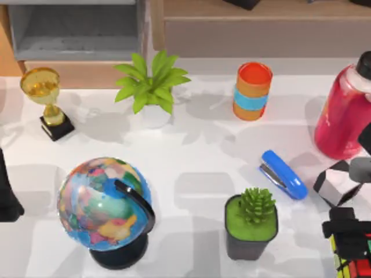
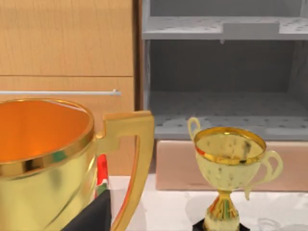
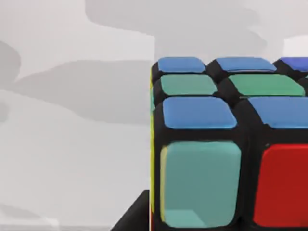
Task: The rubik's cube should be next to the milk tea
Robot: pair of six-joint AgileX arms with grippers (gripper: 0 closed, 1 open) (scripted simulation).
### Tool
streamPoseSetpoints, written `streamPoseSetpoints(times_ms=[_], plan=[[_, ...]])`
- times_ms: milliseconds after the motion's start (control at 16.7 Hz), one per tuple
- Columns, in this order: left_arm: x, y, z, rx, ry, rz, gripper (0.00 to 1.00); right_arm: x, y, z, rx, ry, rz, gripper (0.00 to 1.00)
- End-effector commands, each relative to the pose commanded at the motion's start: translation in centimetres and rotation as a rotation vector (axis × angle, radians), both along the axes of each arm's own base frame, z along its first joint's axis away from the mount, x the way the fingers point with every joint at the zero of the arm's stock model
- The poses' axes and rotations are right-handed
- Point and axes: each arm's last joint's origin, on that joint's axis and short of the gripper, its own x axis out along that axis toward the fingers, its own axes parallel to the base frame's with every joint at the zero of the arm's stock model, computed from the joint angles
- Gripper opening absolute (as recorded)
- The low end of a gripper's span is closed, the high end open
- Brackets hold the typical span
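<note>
On the white table [image 1: 203, 156] by wooden cabinets [image 1: 261, 23], jaws' state unclear.

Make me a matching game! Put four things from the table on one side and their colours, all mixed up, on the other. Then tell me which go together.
Things:
1. stapler
2. trophy
3. water bottle
4. succulent's pot

Colours:
A. gold
B. dark grey
C. blue
D. red

Pairs: 1-C, 2-A, 3-D, 4-B
</note>
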Motion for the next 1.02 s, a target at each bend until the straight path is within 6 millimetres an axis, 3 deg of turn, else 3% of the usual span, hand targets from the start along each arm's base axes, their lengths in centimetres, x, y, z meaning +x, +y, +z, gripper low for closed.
streamPoseSetpoints(times_ms=[180,1020], plan=[[0.00,0.00,0.00,0.000,0.000,0.000,1.00,-1.02,-0.21,-0.89,-0.039,0.056,0.001,0.00],[0.00,0.00,0.00,0.000,0.000,0.000,1.00,-0.63,0.26,-0.34,-0.001,0.032,0.010,0.00]])
